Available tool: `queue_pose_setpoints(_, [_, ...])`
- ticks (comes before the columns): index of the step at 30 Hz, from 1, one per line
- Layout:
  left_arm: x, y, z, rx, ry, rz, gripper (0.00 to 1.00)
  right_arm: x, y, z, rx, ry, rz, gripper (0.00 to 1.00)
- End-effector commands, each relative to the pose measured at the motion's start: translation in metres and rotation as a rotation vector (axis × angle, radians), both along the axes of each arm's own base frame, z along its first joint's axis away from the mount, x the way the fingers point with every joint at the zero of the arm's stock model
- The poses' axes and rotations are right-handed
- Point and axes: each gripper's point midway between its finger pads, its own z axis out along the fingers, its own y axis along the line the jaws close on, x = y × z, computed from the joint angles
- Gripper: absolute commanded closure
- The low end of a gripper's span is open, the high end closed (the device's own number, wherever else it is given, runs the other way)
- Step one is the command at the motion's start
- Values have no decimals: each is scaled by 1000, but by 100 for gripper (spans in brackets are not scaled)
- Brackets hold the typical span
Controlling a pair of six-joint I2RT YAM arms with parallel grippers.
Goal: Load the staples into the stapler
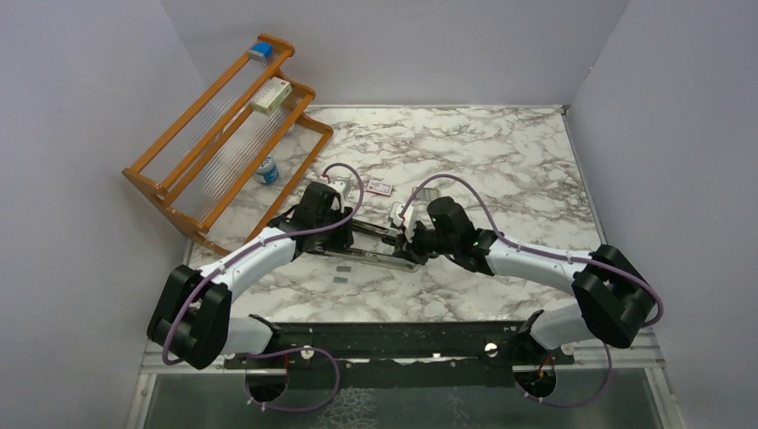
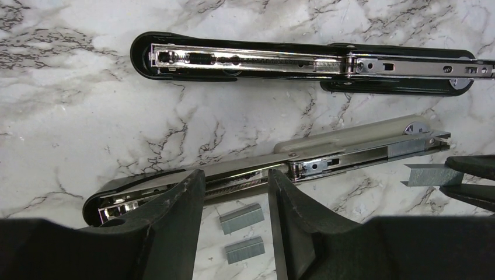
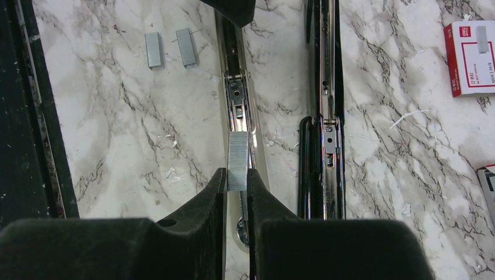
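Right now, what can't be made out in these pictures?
- Right wrist: lower end of the staple strip, hidden inside the right gripper; seated or not, unclear.
- Left wrist: whether the left gripper touches the grey stapler; its fingers cover the contact.
- Left wrist: the black stapler runs off the right edge.
- Right wrist: the red-and-white packet, cut by the right edge; fine print too small.

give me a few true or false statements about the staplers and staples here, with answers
1. The right gripper pinches a staple strip. True.
2. Both staplers are closed. False: the black stapler and the grey stapler lie open, rails showing.
3. Two loose strips lie on the table. True.
4. The left gripper holds a strip. False: its fingers stand apart over the grey stapler, holding no strip.
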Motion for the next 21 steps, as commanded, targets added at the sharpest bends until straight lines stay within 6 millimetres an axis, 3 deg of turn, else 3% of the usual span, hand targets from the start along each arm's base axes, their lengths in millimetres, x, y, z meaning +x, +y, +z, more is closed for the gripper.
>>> queue_pose_setpoints(1, [-4,-9,2,-41,23,-42,53,7,2,6,-2,-29,4,99])
queue_pose_setpoints(21, [-21,-18,-15,-55,99,-110,55,15,-1,-3,-25,-44,-41,99])
